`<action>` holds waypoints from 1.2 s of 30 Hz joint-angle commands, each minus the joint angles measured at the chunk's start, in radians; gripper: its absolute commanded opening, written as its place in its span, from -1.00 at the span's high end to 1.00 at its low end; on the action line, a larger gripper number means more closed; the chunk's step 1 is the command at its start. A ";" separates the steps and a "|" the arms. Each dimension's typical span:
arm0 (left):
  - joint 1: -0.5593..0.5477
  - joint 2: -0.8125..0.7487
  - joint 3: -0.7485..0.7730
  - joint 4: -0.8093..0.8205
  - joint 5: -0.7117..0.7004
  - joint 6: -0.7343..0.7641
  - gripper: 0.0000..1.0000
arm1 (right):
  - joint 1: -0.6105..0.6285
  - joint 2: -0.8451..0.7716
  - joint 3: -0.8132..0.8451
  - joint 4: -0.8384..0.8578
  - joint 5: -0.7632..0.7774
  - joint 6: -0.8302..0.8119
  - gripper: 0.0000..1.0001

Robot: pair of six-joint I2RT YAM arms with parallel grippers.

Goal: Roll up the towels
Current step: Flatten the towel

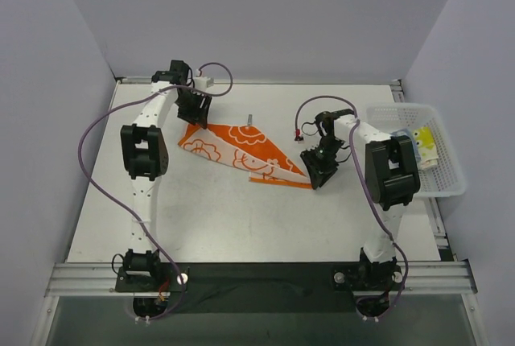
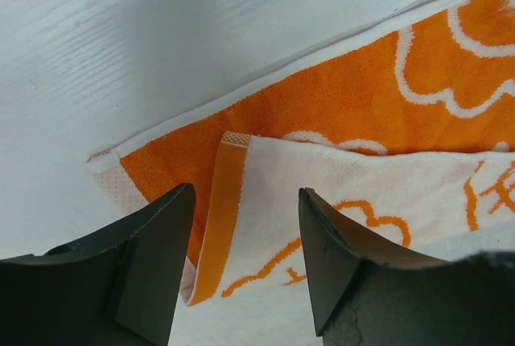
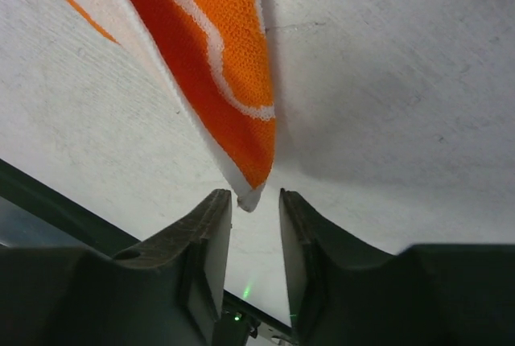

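Note:
The orange towel (image 1: 241,151) with white flower outlines lies loosely folded on the table, narrowing to a tip at the right. My left gripper (image 1: 193,113) is open, its jaws either side of the towel's far-left folded corner (image 2: 241,201), where a pale flap lies over the orange side. My right gripper (image 1: 319,170) is open with a narrow gap. The towel's pale-edged right tip (image 3: 249,177) reaches just between the fingertips without being clamped. A yellow towel (image 1: 424,143) and a light blue one (image 1: 405,135) lie in the basket.
The white mesh basket (image 1: 447,179) stands at the table's right edge, beside the right arm. A small grey object (image 1: 249,119) lies just beyond the towel. Grey walls close in the table on three sides. A metal rail runs along the near edge.

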 commanded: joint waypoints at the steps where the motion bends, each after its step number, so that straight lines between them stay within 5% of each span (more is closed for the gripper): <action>1: -0.012 0.029 0.048 0.042 -0.038 0.008 -0.25 | 0.005 0.033 -0.005 -0.057 0.022 -0.009 0.46; 2: -0.012 0.032 0.049 0.044 -0.044 0.013 -0.15 | 0.005 0.033 -0.006 -0.061 0.027 -0.007 0.72; 5: -0.015 0.036 0.055 0.051 -0.050 0.022 -0.04 | 0.005 0.027 -0.006 -0.061 0.047 -0.007 1.00; 12: -0.017 0.001 0.028 0.065 0.013 0.030 0.44 | 0.003 0.005 0.006 -0.062 0.067 -0.006 1.00; 16: -0.013 -0.020 0.025 0.067 0.030 0.031 1.00 | -0.006 -0.012 0.015 -0.065 0.078 -0.004 1.00; 25: 0.078 -0.137 0.110 0.071 0.136 -0.013 1.00 | -0.119 -0.084 0.136 -0.077 0.147 -0.084 1.00; 30: 0.169 -0.149 0.241 0.119 0.206 -0.071 1.00 | -0.177 -0.041 0.425 -0.079 0.173 -0.125 1.00; 36: 0.214 -0.239 0.213 0.384 0.358 -0.165 1.00 | -0.185 0.070 0.850 -0.076 0.205 -0.107 1.00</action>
